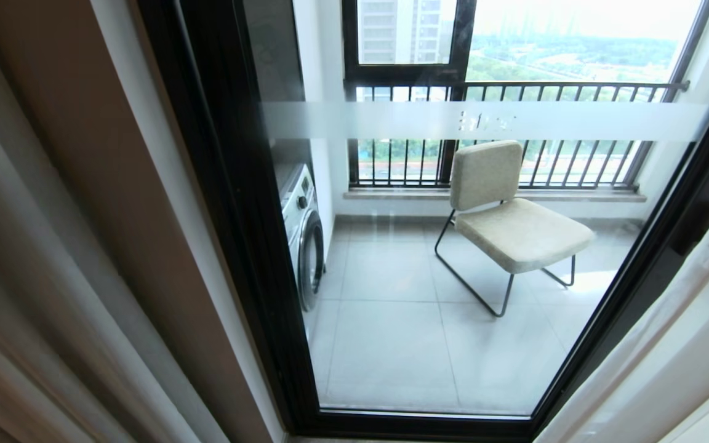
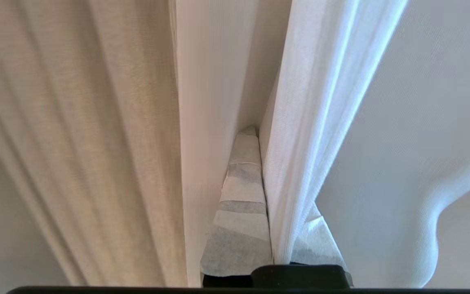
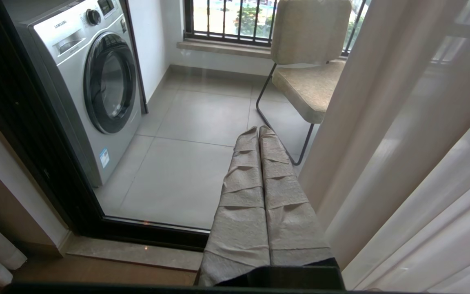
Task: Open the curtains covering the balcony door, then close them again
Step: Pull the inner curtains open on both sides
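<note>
The head view looks down, from close, through the black-framed glass balcony door (image 1: 453,258). The right wrist view faces the same door from lower, sharing the silver washing machine (image 3: 92,85) and beige padded chair (image 3: 308,53) beyond it. The left wrist view is pressed against cream and white pleated curtains (image 2: 202,122).

Curtains (image 2: 76,134) matt woven beige cloth, sheer (image 2: 324,102) thin white; balcony door (image 1: 453,258) glossy glass, black frame; chair (image 1: 514,227) nubby fabric, thin metal legs.
</note>
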{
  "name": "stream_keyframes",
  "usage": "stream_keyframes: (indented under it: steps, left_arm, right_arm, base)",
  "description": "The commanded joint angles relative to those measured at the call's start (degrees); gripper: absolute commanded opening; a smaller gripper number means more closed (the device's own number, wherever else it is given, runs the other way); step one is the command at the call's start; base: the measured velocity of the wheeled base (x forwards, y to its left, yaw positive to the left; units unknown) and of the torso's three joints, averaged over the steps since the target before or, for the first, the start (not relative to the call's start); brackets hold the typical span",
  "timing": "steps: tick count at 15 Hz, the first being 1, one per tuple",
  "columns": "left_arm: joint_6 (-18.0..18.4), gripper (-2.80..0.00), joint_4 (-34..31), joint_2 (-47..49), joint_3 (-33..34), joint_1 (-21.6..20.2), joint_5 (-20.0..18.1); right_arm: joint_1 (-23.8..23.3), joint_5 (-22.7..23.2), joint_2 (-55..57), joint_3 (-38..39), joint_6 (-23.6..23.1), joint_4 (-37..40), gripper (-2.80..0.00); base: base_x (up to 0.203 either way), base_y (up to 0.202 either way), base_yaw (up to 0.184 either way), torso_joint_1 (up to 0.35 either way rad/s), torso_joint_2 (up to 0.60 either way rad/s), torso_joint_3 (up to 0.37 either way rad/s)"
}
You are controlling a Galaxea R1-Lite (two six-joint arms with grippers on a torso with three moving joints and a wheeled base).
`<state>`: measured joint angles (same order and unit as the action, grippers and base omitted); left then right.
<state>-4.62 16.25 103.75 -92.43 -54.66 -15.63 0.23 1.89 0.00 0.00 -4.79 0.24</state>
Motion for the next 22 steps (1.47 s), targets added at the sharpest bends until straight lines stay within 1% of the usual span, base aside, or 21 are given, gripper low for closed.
stream_keyframes:
  steps: [1, 3, 5, 8, 11, 16, 17, 18, 20, 22]
  left_arm:
    - [0.0, -2.80, -0.3, 2.4, -0.3, -1.3, -0.1]
    - [0.0, -2.80, -0.3, 2.5, -1.0, -0.5, -0.2]
    - [0.0, -2.80, -0.3, 1.9, -1.6, 1.7, -0.2]
    - [-0.1, -2.80, -0.6, 1.5, -5.8, 5.1, -0.2]
    - [-0.5, -2.80, -1.0, 1.5, -10.5, 10.0, -0.2]
    - [-1.8, -2.80, -0.9, 1.7, -12.7, 19.4, -0.2]
    - [-1.8, -2.80, -0.9, 1.8, -12.7, 20.7, -0.2]
    - [-1.8, -2.80, -0.8, 1.9, -12.8, 21.6, -0.3]
    - [-2.6, -2.80, -0.7, 2.2, -13.0, 22.9, -1.8]
    - [-2.6, -2.80, -0.7, 2.2, -13.0, 23.1, -2.5]
  right_arm:
    - [0.0, 0.0, 0.0, 0.0, 0.0, 0.0, -2.80]
    - [0.0, 0.0, 0.0, 0.0, 0.0, 0.0, -2.80]
    - [0.0, 0.0, 0.0, 0.0, 0.0, 0.0, -2.80]
    - [0.0, 0.0, 0.0, 0.0, 0.0, 0.0, -2.80]
    - [0.0, 0.0, 0.0, 0.0, 0.0, 0.0, -2.80]
    - [0.0, 0.0, 0.0, 0.0, 0.0, 0.0, -2.80]
    - [0.0, 0.0, 0.0, 0.0, 0.0, 0.0, -2.80]
    - [0.0, 0.0, 0.0, 0.0, 0.0, 0.0, -2.80]
    - [0.0, 0.0, 0.0, 0.0, 0.0, 0.0, -2.80]
    - [0.0, 0.0, 0.0, 0.0, 0.0, 0.0, -2.80]
  base:
    - [0.000, 0.000, 0.000, 0.000, 0.00, 0.000]
    - [0.000, 0.000, 0.000, 0.000, 0.00, 0.000]
    - [0.000, 0.000, 0.000, 0.000, 0.00, 0.000]
    - [0.000, 0.000, 0.000, 0.000, 0.00, 0.000]
    - [0.000, 0.000, 0.000, 0.000, 0.00, 0.000]
    - [0.000, 0.000, 0.000, 0.000, 0.00, 0.000]
    - [0.000, 0.000, 0.000, 0.000, 0.00, 0.000]
    - [0.000, 0.000, 0.000, 0.000, 0.00, 0.000]
    - [0.000, 0.000, 0.000, 0.000, 0.00, 0.000]
    - [0.000, 0.000, 0.000, 0.000, 0.00, 0.000]
